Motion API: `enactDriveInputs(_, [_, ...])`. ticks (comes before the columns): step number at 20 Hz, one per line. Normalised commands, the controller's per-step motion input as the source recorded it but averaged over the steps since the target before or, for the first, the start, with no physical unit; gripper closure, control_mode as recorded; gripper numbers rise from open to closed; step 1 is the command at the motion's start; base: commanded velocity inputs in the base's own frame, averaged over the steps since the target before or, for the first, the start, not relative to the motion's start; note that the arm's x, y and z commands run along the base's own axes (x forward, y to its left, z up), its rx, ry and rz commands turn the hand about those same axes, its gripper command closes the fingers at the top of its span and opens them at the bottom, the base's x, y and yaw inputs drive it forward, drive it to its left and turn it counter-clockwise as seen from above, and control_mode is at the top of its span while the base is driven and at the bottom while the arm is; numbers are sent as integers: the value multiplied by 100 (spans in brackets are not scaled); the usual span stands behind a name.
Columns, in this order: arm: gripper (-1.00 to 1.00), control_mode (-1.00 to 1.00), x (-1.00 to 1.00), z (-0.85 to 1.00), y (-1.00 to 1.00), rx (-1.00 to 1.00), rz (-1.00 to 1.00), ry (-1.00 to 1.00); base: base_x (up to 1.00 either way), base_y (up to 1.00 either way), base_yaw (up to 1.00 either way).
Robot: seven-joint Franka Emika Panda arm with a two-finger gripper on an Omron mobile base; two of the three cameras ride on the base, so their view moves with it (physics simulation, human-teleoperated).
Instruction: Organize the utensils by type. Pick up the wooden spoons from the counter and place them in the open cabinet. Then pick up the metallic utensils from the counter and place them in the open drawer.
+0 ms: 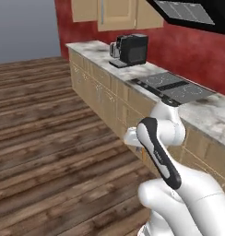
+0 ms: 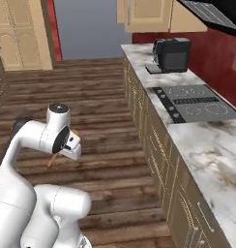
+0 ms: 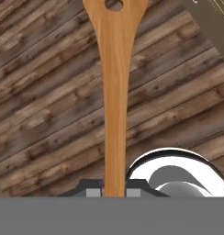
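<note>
A wooden spoon (image 3: 114, 92) is clamped between the narrowly set jaws, whose fingertips (image 3: 92, 193) are seen pressed against either side of the handle at the bottom of the hand view. From the jaws the orange-brown handle runs straight up the picture, across the line of sight, widening toward a far end pierced by a small hole. Beyond the jaws and behind the spoon lies the dark wooden plank floor (image 3: 45, 105), well apart from the spoon.

In the right base view the gripper (image 2: 71, 143) is seen low over the floor, out in front of the base cabinets (image 2: 154, 140), and an orange-brown piece of the spoon (image 2: 53, 159) is seen sticking out below and beside the hand. The desk (image 2: 207, 140), a white-grey marble slab, lies well off to the far side of the jaws and above their level. On it, farther along from the jaws, a black cooktop (image 2: 197, 102) is set flush, and past that a dark coffee machine (image 2: 172, 54) stands upright. Tan wall cabinets (image 1: 116, 14) are hung above the desk against the red wall (image 1: 179, 44), high above the jaws.
</note>
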Motion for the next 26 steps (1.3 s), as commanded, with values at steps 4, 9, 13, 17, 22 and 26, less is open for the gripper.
enactDriveInputs(4, [100,100,0,0,0,0,0,0,41,0,64])
enactDriveInputs(9, [100,100,0,0,0,0,0,0,94,0,12])
enactDriveInputs(13, [100,100,0,0,0,0,0,0,100,0,0])
enactDriveInputs(17, [100,100,0,0,0,0,0,0,100,0,0])
enactDriveInputs(22, [100,100,0,0,0,0,0,0,100,0,0])
enactDriveInputs(26, [100,100,0,0,0,0,0,0,100,0,0])
